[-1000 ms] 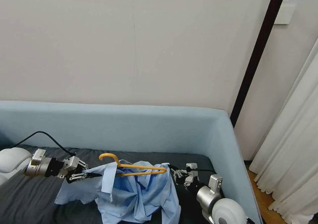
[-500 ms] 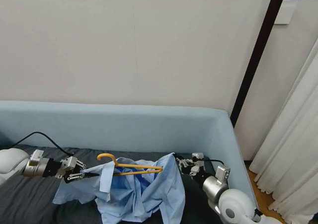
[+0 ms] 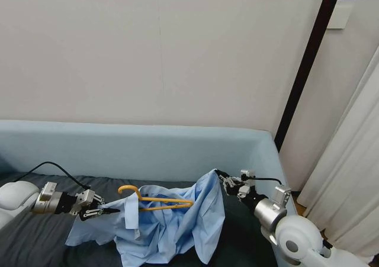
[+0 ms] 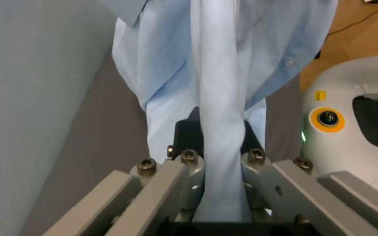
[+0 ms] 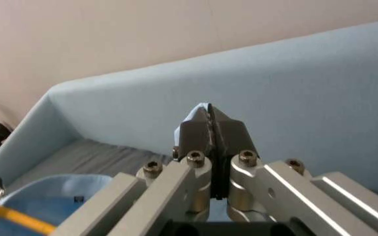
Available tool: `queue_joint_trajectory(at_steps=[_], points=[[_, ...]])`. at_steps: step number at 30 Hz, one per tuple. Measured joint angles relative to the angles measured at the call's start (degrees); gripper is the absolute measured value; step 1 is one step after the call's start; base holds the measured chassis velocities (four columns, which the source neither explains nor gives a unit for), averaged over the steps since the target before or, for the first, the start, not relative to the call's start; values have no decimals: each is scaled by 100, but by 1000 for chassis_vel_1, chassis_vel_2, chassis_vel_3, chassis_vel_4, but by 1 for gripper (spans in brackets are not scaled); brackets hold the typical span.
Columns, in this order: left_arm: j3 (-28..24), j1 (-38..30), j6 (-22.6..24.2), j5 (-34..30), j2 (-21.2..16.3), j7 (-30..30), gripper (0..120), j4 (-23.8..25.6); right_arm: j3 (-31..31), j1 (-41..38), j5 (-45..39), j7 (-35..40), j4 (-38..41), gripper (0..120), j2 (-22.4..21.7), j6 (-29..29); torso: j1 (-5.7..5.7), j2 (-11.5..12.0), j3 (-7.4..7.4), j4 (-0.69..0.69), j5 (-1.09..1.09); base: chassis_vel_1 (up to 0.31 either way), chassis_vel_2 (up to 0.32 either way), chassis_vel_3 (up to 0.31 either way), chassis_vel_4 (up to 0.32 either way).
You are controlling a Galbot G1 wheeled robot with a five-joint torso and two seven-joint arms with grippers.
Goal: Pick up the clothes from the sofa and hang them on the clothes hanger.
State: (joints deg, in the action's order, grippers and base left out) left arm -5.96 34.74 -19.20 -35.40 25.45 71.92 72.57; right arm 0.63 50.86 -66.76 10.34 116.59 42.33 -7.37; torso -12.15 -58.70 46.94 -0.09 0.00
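Observation:
A light blue shirt lies bunched on the dark sofa seat, with a yellow hanger threaded through its top. My left gripper is shut on the shirt's left side; in the left wrist view a twisted strip of blue shirt fabric runs between its fingers. My right gripper is shut on the shirt's right edge and holds it raised above the seat. In the right wrist view a small tip of the shirt cloth pokes out above the closed fingertips.
The sofa's pale blue backrest and right armrest enclose the seat. A dark rack pole rises at the right against the wall, with white curtains beside it. The robot's white base appears in the left wrist view.
My right gripper has lifted and pulled the shirt's right edge up and to the right, spreading the fabric. The left gripper has held its grip nearly in place.

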Motion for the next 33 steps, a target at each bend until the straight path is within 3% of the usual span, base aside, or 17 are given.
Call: queue_joint_trajectory(at_steps=[18,29,33], points=[[165,134,-67,234,44,-87,2,-141,-184,53,-257,132,374,0,-154,-19,0,0,0,1,0,0,0,0,0],[154,65,-13,453,235,-456,2,-273,-363,268,-485,201,937,0,-324,-68,0,0,0,0,0,0,0,0,0],[24,-49,27,580,387,-491,2,-330,-229,12,-649,274,1078,0,-457,-104,0,0,0,1,0,0,0,0,0]])
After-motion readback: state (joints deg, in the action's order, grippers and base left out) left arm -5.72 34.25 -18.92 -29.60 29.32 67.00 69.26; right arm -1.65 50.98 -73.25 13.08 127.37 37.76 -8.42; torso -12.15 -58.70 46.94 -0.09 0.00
